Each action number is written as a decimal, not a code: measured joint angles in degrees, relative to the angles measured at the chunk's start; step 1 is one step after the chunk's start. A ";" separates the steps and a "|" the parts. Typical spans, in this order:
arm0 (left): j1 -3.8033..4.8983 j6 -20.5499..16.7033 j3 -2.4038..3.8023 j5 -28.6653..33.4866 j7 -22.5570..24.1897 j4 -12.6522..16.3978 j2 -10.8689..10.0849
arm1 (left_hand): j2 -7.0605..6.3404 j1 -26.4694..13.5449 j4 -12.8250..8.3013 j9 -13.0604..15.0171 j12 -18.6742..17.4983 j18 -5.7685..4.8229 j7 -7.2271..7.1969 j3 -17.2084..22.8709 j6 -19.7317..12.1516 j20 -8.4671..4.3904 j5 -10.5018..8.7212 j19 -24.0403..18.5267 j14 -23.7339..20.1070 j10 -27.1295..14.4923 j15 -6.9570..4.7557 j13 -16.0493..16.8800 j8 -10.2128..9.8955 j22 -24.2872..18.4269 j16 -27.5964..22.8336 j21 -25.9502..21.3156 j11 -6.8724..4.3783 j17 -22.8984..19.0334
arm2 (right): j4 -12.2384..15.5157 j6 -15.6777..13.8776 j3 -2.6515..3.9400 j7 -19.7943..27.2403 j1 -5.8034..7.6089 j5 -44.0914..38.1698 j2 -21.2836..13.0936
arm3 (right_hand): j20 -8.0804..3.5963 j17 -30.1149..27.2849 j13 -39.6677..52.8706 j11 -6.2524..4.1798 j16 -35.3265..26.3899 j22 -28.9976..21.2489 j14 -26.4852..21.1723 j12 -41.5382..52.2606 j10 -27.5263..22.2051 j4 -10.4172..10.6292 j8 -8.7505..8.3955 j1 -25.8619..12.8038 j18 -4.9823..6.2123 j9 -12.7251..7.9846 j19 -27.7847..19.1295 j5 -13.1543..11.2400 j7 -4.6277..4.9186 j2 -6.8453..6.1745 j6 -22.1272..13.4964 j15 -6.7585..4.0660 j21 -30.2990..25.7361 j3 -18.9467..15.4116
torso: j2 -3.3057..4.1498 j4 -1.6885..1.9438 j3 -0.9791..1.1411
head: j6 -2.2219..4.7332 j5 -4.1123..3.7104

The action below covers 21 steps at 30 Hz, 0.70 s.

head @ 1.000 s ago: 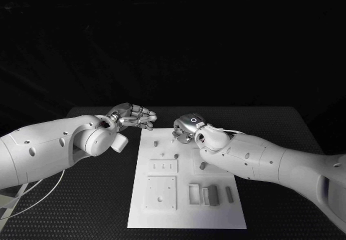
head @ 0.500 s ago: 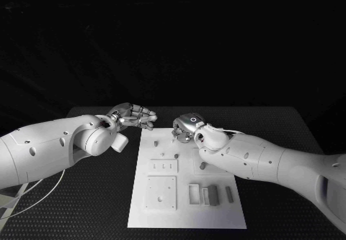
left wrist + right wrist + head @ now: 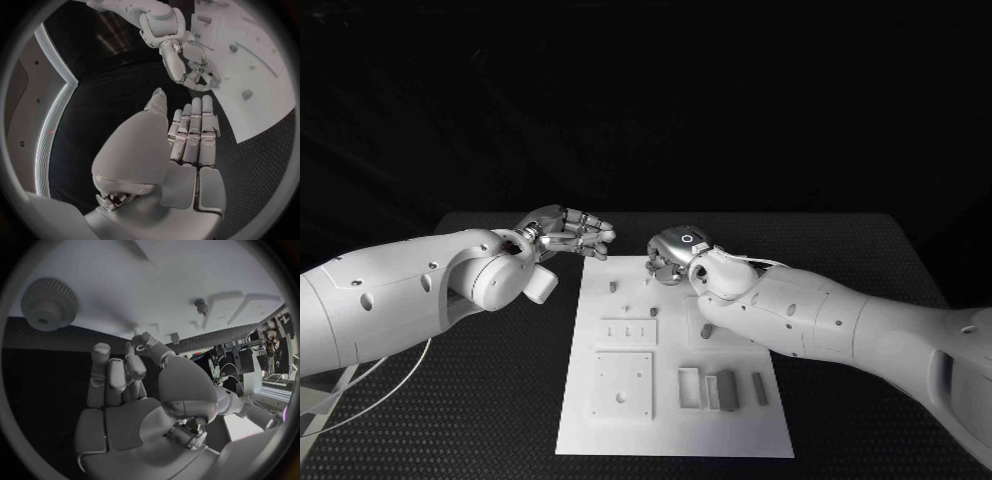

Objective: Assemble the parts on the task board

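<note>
A white task board point(image 3: 675, 420) lies lengthwise in the middle of a black table point(image 3: 877, 260), w/ two white robot arms reaching in over its far end.

Left hand point(image 3: 567, 233) hovers just off the board's far-left corner, above the table. Its fingers point(image 3: 194, 135) are straight, packed side by side, thumb alongside; nothing in them.

Right hand point(image 3: 672, 256) sits over the board's far edge, near the middle. Fingers point(image 3: 112, 372) bent inward over the palm, close together. In the right wrist view the fingertips hang just above the board's white surface, a small toothed part gripped between thumb and fingertip; can't tell if the tips touch the board.

A round toothed gear point(image 3: 49, 304) rests flat on the board, off to one side of the right hand's fingers, well apart from them. A small peg point(image 3: 201, 305) stands upright on the board on the other side, also clear of the fingers.

Nearer the robot, approx. mid-board, are raised white plates point(image 3: 623, 385) w/ holes, and beside them a few grey parts point(image 3: 726, 390) lying in a row, far from both hands.
</note>
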 measured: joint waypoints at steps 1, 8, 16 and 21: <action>0.00 0.00 0.00 0.00 0.00 0.00 0.00 | 0.00 0.00 0.00 0.00 0.00 0.00 0.00 0.00 0.00 0.00 0.00 0.00 0.00 0.00 0.00 0.00 0.00 0.00 0.00 0.00 0.00 0.00 | -0.04 0.09 0.00 0.00 0.00 0.09 -0.02 | 0.00 -0.03 -0.02 0.00 0.00 0.00 0.00 0.00 0.00 0.00 0.00 -0.10 0.00 0.00 0.00 0.00 0.00 -0.10 0.00 0.00 0.00 0.00 | 0.00 0.00 0.00 | -0.07 0.03; -0.01 0.00 0.00 0.00 -0.03 -0.03 0.05 | 0.00 0.00 0.00 0.00 0.00 -0.03 0.00 0.00 0.00 0.00 0.00 0.00 0.00 0.00 0.00 0.00 0.00 0.00 0.00 0.00 0.00 0.05 | -0.14 0.59 0.00 0.00 0.00 0.71 -0.04 | 0.02 -0.09 -0.11 0.00 0.00 0.00 0.01 0.00 0.00 0.00 0.00 -0.10 0.00 0.00 0.01 0.00 0.00 -0.10 0.00 -0.01 0.00 0.00 | -0.01 -0.02 -0.02 | -0.25 0.29; -0.01 0.01 0.00 0.00 -0.04 0.00 0.06 | 0.00 0.00 0.00 -0.05 0.00 0.43 0.00 0.00 0.00 0.00 0.00 0.00 0.00 0.00 0.00 0.00 0.00 0.01 0.00 0.00 0.00 0.05 | -0.15 0.91 0.01 0.00 0.00 1.18 -0.11 | 0.05 -0.15 -0.17 0.00 0.00 0.00 0.02 0.00 0.00 0.00 0.00 -0.10 0.00 0.06 0.05 0.00 -0.01 -0.10 -0.01 -0.01 0.00 0.00 | -0.02 -0.03 -0.02 | -0.26 0.42; -0.01 0.00 0.00 0.00 -0.04 0.02 0.05 | 0.00 0.00 0.00 -0.05 0.00 0.55 0.00 0.00 0.00 0.00 0.00 0.00 0.00 0.00 0.00 -0.05 0.00 0.01 0.00 0.00 0.00 0.05 | -0.24 0.97 0.02 0.00 0.02 1.39 -0.02 | 0.06 -0.19 -0.17 0.00 0.00 0.00 0.02 -0.22 0.00 0.00 0.00 -0.10 0.00 0.06 0.05 0.00 -0.01 -0.10 -0.01 -0.02 0.00 0.00 | -0.02 -0.03 -0.03 | -0.26 0.49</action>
